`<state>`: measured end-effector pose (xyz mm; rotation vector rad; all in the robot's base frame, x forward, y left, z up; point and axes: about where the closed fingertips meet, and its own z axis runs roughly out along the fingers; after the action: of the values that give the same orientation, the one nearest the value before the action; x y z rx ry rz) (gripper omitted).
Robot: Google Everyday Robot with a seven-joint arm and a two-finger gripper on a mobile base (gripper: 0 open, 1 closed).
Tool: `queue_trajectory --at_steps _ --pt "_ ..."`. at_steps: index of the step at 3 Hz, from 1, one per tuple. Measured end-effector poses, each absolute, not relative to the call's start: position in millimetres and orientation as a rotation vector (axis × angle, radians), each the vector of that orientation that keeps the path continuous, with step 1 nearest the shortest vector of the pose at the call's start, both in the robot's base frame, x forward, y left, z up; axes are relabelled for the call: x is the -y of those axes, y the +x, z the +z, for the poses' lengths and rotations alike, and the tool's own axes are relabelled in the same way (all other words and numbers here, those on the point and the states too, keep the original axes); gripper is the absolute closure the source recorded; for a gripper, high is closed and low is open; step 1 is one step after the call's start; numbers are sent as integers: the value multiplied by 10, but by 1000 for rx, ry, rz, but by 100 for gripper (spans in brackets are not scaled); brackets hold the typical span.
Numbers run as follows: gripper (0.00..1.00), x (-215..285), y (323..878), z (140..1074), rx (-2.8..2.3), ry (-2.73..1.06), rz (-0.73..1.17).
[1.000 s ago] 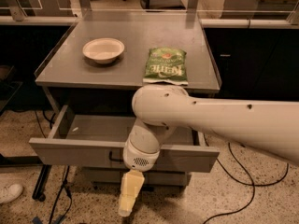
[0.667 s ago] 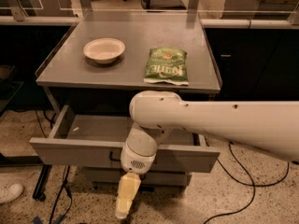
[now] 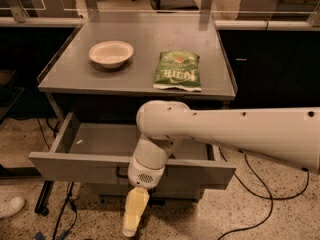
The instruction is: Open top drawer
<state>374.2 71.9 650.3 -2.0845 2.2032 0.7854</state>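
On the grey surface [image 3: 150, 39], a white bowl [image 3: 111, 53] sits left of a green snack bag [image 3: 177, 70]. Below, the top drawer [image 3: 75, 166] stands pulled out. The gripper [image 3: 134, 216] hangs just before its front, pointing floorward; whether clenched or released, I cannot tell. The white arm [image 3: 250, 134] stretches away rightward.
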Motion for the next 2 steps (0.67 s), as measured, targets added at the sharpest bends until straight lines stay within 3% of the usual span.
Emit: queue_trajectory --at_steps 2 --pt "0 -636 3544 6510 -2222 -2105 809"
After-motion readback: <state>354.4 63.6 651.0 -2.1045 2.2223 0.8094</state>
